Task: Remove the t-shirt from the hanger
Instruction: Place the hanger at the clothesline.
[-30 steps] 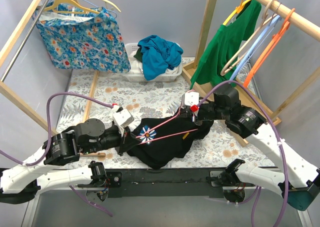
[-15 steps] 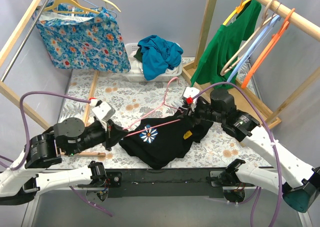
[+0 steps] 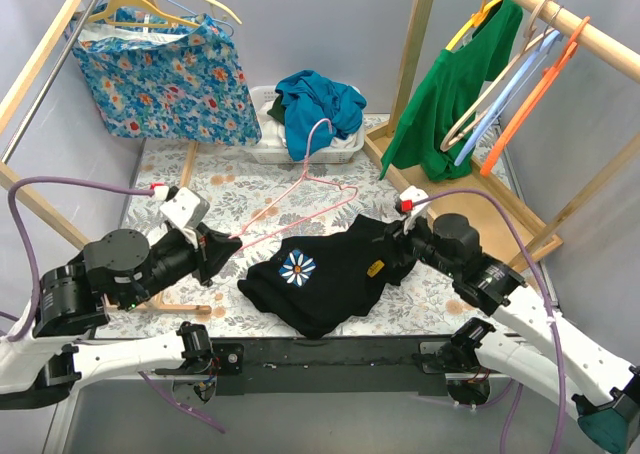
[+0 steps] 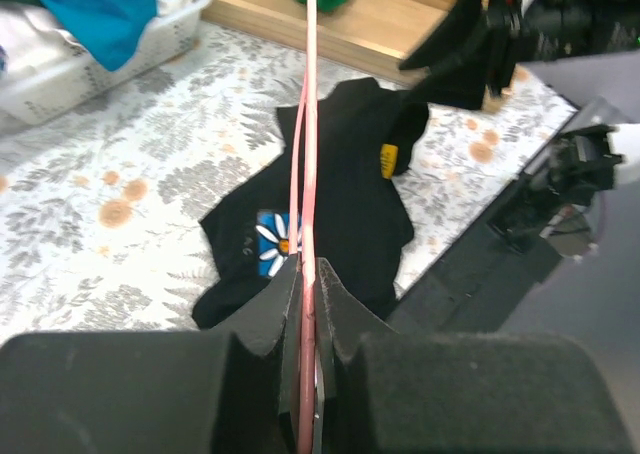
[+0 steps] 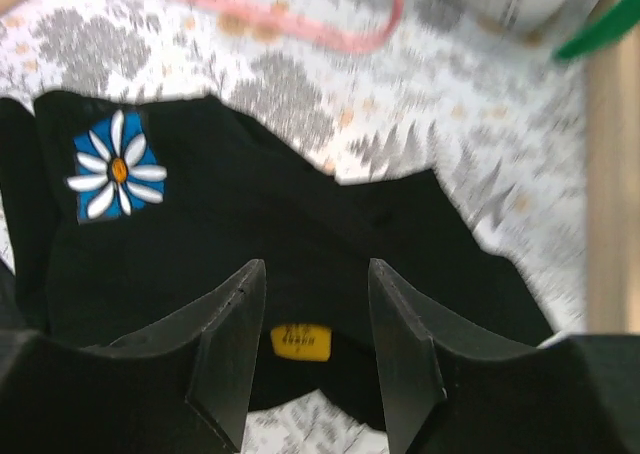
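The black t-shirt (image 3: 335,274) with a daisy print lies crumpled on the floral table, free of the hanger. The thin pink hanger (image 3: 307,169) stretches from my left gripper (image 3: 222,244) up toward the basket, clear of the shirt. My left gripper (image 4: 308,274) is shut on the hanger's (image 4: 311,124) wire, with the t-shirt (image 4: 340,194) beyond it. My right gripper (image 3: 398,236) hovers at the shirt's right end. In the right wrist view it (image 5: 315,274) is open over the collar of the t-shirt (image 5: 250,244), a yellow label between the fingers, gripping nothing. The hanger (image 5: 270,19) shows at the top.
A white basket (image 3: 262,154) of teal clothes stands at the back. A green shirt (image 3: 440,94) and several hangers hang on the right rail (image 3: 560,14). A floral garment (image 3: 160,74) hangs back left. Wooden rack bases (image 3: 385,154) lie on the table.
My left gripper pulled the hanger left and away from my right gripper. My right gripper opened, let go of the hanger and drew back to the right. The shirt stayed on the table.
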Available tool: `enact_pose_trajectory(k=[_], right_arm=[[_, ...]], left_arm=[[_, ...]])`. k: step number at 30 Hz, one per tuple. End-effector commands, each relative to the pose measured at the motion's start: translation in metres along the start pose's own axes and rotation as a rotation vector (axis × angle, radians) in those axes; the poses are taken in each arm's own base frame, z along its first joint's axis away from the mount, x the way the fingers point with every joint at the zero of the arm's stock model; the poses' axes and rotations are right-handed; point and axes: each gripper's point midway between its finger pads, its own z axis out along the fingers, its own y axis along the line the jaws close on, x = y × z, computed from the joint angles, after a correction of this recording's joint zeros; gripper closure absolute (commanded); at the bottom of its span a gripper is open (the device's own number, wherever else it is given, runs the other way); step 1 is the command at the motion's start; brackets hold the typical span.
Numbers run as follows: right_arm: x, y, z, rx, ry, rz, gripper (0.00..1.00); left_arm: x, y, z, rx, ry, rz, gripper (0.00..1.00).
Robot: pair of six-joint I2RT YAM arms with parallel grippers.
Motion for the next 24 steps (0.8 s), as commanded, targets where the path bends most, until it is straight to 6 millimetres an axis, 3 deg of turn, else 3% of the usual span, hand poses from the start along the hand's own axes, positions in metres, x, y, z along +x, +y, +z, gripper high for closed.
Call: enact_pose_trajectory(k=[1,3,4,8,11,12,13,19,24], right_arm=[[0.063,0.01,0.003,-0.012,0.098,0.171,0.48],[0.075,0.013,0.004,-0.02,0.111,0.21,0.49],[0.092,0.015,0.005,-0.028,0.141,0.214,0.5],[0.116,0.016,0.013,-0.025,0.171,0.222,0.5],[0.124,0.017,0.021,-0.031,0.179,0.226,0.5],[0.128,0.018,0.021,-0.032,0.195,0.232,0.5],[0.119,0.021,0.026,-0.048,0.153,0.232,0.5],[0.111,0.026,0.03,-0.076,0.124,0.246,0.51],[0.1,0.028,0.026,-0.087,0.081,0.25,0.51]], left_arm=[[-0.028,0.008,0.013,-0.075,-0.091,0.053,1.0],[-0.039,0.01,0.017,-0.096,-0.13,0.066,1.0],[-0.044,0.009,0.018,-0.095,-0.146,0.071,1.0],[-0.073,-0.007,0.029,-0.05,-0.234,0.09,1.0],[-0.091,-0.02,0.037,-0.014,-0.275,0.122,1.0],[-0.092,-0.026,0.049,-0.005,-0.259,0.138,1.0],[-0.103,-0.031,0.052,0.002,-0.289,0.133,1.0],[-0.122,-0.059,0.102,0.031,-0.316,0.209,1.0],[-0.137,-0.072,0.122,0.036,-0.334,0.196,1.0]])
